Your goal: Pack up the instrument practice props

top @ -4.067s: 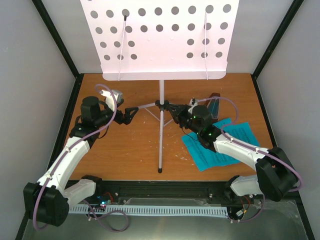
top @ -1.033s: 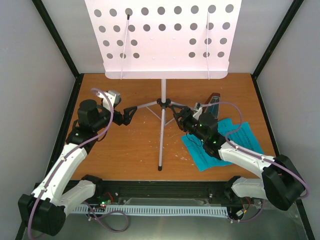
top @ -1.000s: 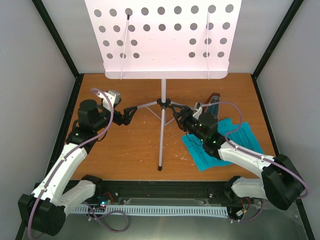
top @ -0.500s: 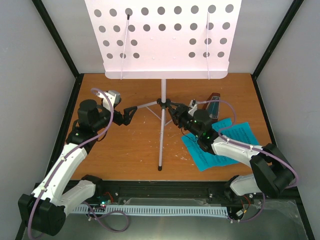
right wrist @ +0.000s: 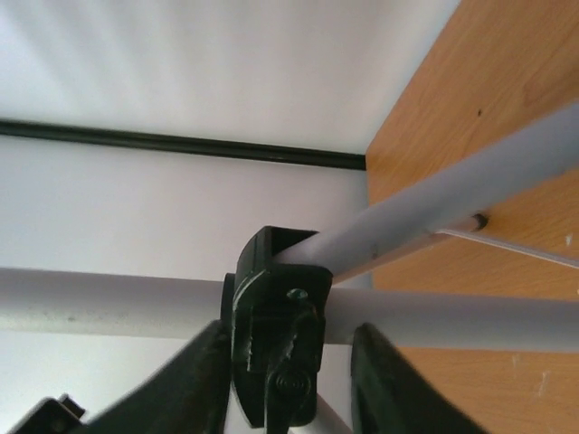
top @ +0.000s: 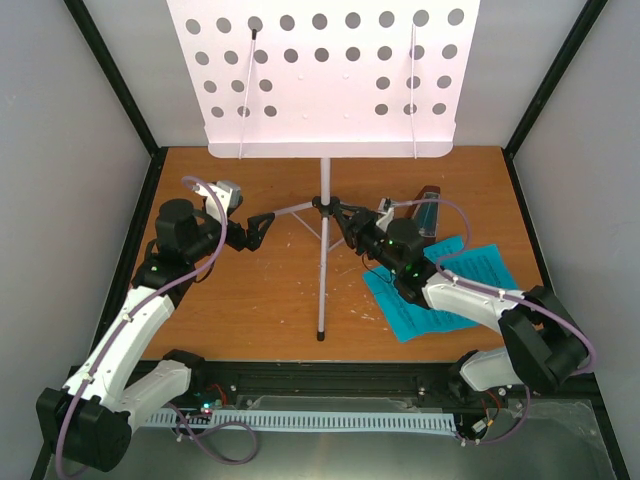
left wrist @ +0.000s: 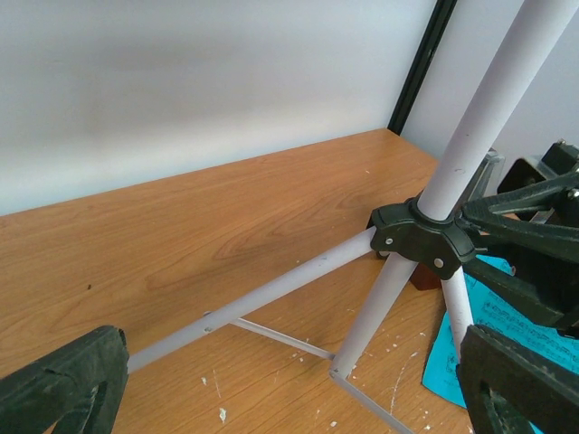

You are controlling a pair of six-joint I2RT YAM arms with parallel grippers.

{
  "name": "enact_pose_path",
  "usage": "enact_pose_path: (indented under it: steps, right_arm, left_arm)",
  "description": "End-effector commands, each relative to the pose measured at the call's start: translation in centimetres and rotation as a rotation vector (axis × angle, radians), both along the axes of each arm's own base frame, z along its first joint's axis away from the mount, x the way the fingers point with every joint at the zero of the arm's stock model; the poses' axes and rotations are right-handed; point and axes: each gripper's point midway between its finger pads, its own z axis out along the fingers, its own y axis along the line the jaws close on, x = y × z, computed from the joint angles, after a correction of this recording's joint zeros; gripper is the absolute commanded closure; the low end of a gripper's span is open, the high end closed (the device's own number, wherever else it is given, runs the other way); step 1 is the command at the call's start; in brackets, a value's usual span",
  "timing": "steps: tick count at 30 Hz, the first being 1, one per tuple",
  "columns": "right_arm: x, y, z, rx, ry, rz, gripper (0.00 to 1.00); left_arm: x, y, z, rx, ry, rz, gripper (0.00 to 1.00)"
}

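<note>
The left hand is held high over the worktop with its fingers spread wide and nothing between them, released. It points toward the silvery music stand. Straight ahead of that hand, a little beyond its fingertips and apart from them, one tripod leg slopes down from the black hub to the wood, a thin brace rod beneath it. The upright pole rises from the hub, further ahead of the hand and to its right. The perforated desk of the stand towers above both hands, tilted, with two wire page holders lying against its face. The front leg runs from the hub toward the near edge, between the two arms. The right hand reaches in at the hub from the other side. In the wrist view its two fingers straddle the black hub. One finger sits against the hub; at the other a sliver of pole shows, so I cannot tell whether the clasp has closed on the stand. Behind this hand, beside its wrist, stands the brown metronome. The cyan sheet-music pages lie flat on the worktop under the right forearm, partly hidden by it.
</note>
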Motion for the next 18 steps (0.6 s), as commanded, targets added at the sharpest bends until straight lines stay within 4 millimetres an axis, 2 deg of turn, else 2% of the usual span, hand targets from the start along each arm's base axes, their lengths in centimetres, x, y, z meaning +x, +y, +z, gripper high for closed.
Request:
enact_pose_path:
  steps: [1, 5, 9, 18]
  right_arm:
    - [0.02, -0.86, 0.99, -0.017, -0.04, -0.04, 0.56]
    - [0.2, -1.19, 1.13, -0.032, -0.043, -0.058, 0.54]
    - [0.33, -0.94, 0.97, -0.048, -0.046, -0.05, 0.59]
    - [0.41, -0.4, 0.86, -0.081, -0.085, -0.026, 0.84]
  left_arm:
    - [-0.26, -0.38, 0.73, -0.016, 0.0, -0.018, 0.0]
    - [-0.19, -0.32, 0.66, -0.013, 0.0, -0.013, 0.0]
    - [-0.15, -0.3, 0.61, -0.012, 0.002, -0.012, 0.01]
    - [-0.15, -0.23, 0.68, -0.011, -0.001, -0.008, 0.0]
